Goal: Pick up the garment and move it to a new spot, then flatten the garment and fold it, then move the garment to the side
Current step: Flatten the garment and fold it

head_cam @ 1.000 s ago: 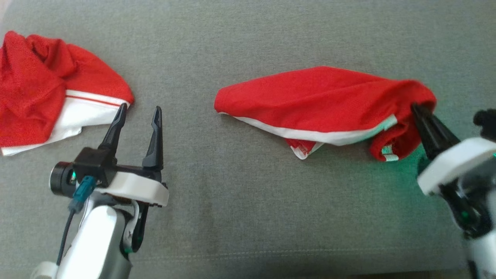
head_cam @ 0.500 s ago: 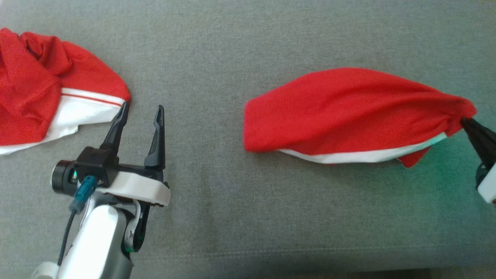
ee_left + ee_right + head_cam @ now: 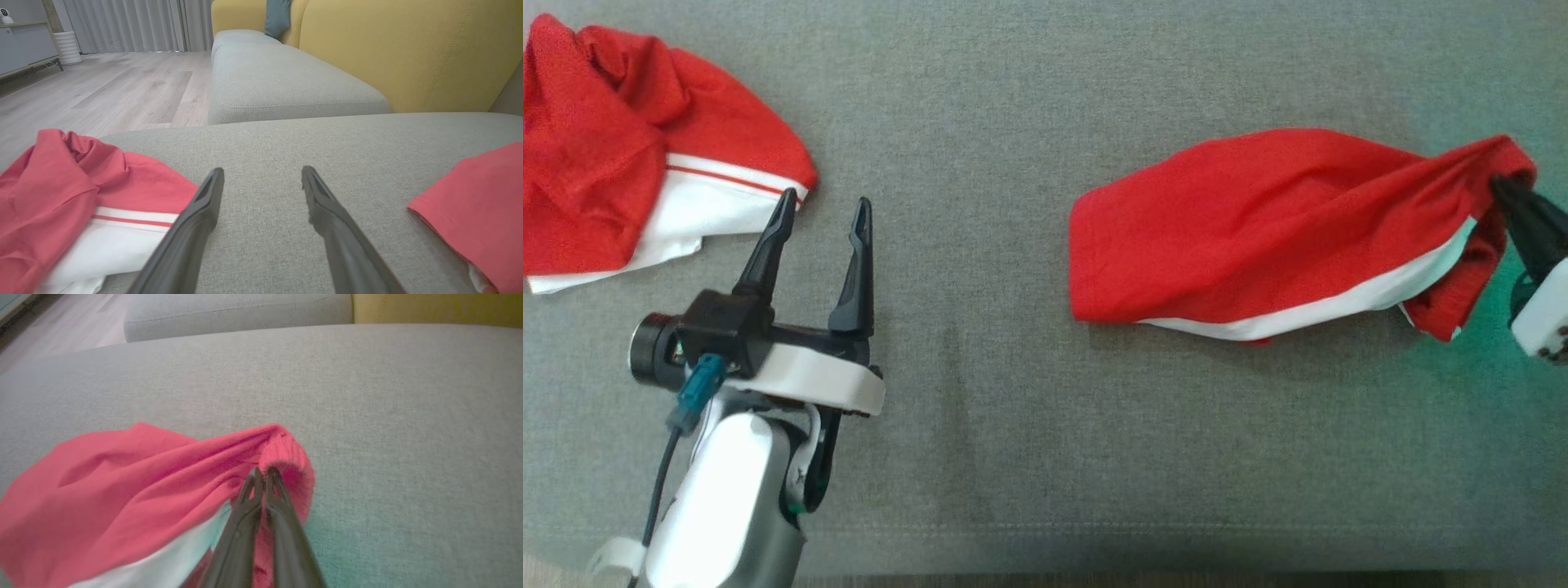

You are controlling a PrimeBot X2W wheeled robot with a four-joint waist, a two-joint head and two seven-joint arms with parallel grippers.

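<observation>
On the grey sofa (image 3: 1013, 82), right pincer (image 3: 1500, 184) clamps the red garment (image 3: 1258, 220) by one bunched end.
Left pincer (image 3: 823, 211) gapes empty beside a second red-and-white garment (image 3: 621, 163).

Left gripper (image 3: 825, 200): fingers spread wide, pointing forward, nothing between tips. Right gripper (image 3: 1503, 189): fingers pressed together, angled forward and toward left gripper, tips pinching bunched edge of red garment (image 3: 1258, 229).

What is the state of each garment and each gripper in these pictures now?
Red and white fabric garment on the right: bunched, pinched at one end.
Red and white fabric garment on the left: crumpled, lying free on the grey sofa cushion.
Left gripper: open, holding nothing.
Right gripper: shut on the right garment's end.
</observation>
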